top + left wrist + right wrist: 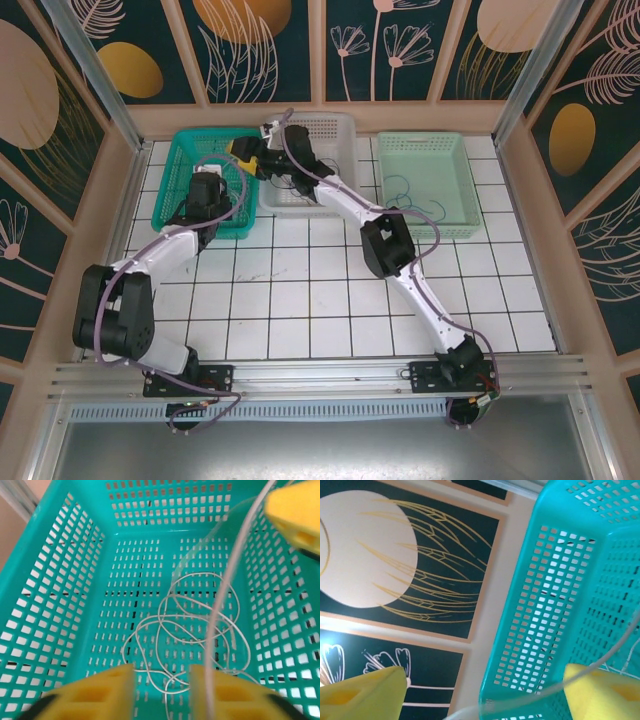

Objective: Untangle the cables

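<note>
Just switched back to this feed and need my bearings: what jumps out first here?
The left gripper and the right gripper both crowd the teal basket at back left, where a pale cable lies looped on its floor. One strand rises between the right gripper's yellow fingers, which stand wide apart. A dark cable lies in the pale green basket, back right.

In teal basket (60, 580): pale cable (186, 630) coil; L gripper (162, 690) prob. open.

Teal lattice-walled rectangular basket (60, 580): moulded in smooth, faintly glossy plastic. Thin whitish cable (216, 630) inside the basket: sheathed in glossy plastic. Yellow pads (100, 695) over it: matt.
</note>
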### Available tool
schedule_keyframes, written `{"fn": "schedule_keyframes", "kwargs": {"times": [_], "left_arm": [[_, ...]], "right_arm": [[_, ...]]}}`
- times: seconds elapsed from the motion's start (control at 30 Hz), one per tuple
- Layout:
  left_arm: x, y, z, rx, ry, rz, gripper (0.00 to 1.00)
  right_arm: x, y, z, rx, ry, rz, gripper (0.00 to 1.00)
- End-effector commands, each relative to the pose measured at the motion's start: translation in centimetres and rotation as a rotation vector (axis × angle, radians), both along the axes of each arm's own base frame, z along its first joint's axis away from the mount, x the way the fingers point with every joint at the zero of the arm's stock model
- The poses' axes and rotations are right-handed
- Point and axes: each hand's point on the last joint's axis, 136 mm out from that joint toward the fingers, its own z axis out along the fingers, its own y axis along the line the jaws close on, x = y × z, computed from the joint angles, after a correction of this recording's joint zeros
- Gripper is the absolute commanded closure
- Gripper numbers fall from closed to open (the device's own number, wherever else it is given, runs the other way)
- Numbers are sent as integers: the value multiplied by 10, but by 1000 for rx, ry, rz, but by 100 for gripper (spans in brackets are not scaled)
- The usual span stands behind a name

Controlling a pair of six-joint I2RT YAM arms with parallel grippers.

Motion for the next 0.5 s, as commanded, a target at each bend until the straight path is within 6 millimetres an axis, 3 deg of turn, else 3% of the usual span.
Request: {"fn": "schedule_keyframes", "kwargs": {"times": [0.0, 0.07, 0.1, 0.13, 0.23, 0.37, 0.47], "left_arm": [[6, 6, -4, -65, 22, 55, 29], [11, 4, -12, -141, 45, 43, 2], [11, 5, -21, -171, 72, 44, 2], [21, 4, -13, -207, 59, 50, 1], [28, 0, -16, -261, 88, 40, 1], [28, -15, -9, -339, 78, -12, 1], [26, -45, -7, -449, 125, -147, 1]], "right_arm": [[-5, -20, 73, -12, -163, -45, 11], [0, -34, 73, -61, -159, -81, 10], [2, -41, 73, -80, -155, -102, 10], [6, -50, 71, -103, -148, -125, 10], [9, -72, 75, -136, -152, -158, 9], [3, -93, 88, -175, -204, -176, 8], [-2, -104, 99, -216, -249, -188, 8]]}}
